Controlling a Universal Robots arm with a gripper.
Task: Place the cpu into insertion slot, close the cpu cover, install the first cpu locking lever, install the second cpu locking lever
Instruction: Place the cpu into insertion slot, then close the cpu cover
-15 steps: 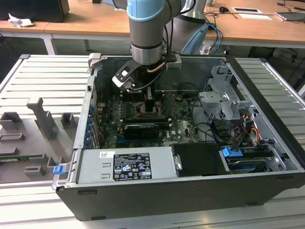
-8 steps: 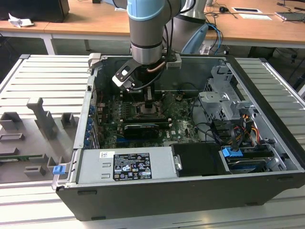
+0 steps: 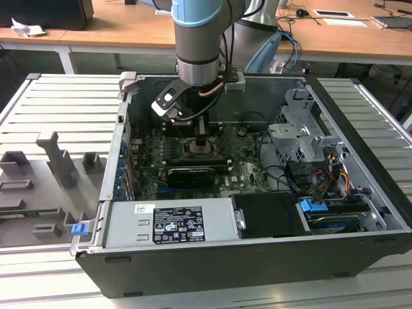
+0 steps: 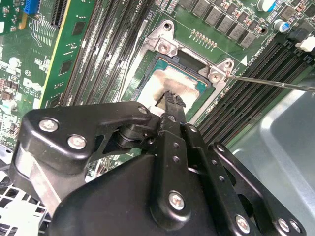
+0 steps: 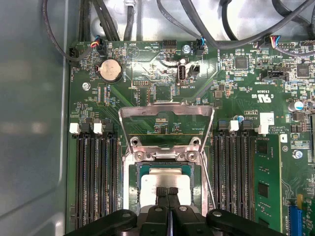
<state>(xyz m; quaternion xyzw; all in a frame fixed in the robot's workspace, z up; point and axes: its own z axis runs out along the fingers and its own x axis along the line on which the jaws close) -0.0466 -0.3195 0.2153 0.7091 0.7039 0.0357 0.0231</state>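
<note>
Gripper (image 5: 167, 191): black jointed metal. Its two ribbed fingertips were pressed together w/ no real gap and nothing clamped between them. Tips sat on or just above the cpu (image 5: 152, 181); contact could not be confirmed.

Cpu, qty 1: flat square, matt silvery-beige face, lying inside the insertion slot (image 5: 129, 187). Slot had a silvery rim and sat in the green board, in the open dark case (image 3: 193, 277), toward the exterior view's left of the drive cage (image 3: 299, 138).

Cpu cover (image 5: 167, 109), qty 1: thin bright steel frame w/ square window, swung up off the slot.

Wire levers (image 5: 207, 179), qty 2 seen: thin, straight, one beside the slot, one sticking out from its corner.

Memory slots (image 5: 96, 182): long, black, 2 banks, one either side.
</note>
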